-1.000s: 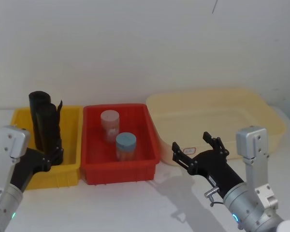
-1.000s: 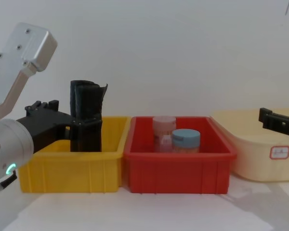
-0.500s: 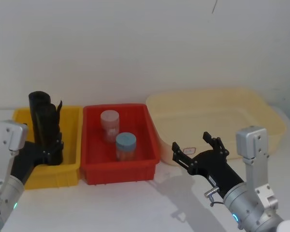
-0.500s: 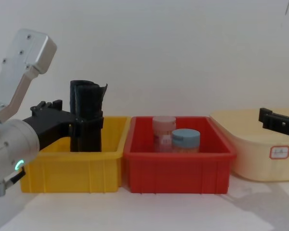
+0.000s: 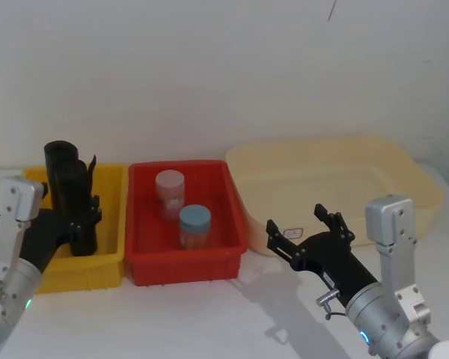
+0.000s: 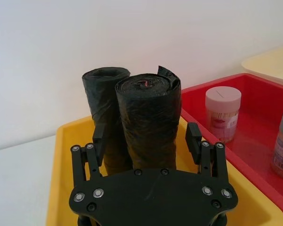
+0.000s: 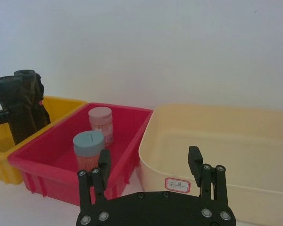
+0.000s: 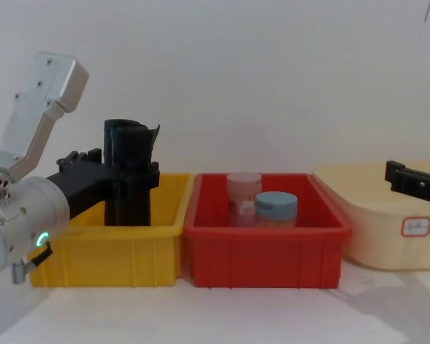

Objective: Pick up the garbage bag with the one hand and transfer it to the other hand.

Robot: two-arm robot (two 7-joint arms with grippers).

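A cream tub (image 5: 337,179), its front label (image 7: 177,185) too small to read, sits at three o'clock of a red bin (image 5: 236,198) holding two jars (image 5: 195,224). The right gripper (image 5: 295,218) hovers before the tub, fingers spread. At the red bin's nine o'clock, a yellow bin (image 5: 82,273) holds the garbage bag (image 6: 148,117) upright against a half-hidden second roll (image 6: 104,94). The left gripper (image 8: 140,172) straddles the bag, fingers spread, its body hiding the bag's foot.

left gripper (image 5: 90,215) moved level onto the garbage bag (image 5: 76,187) at mid-height
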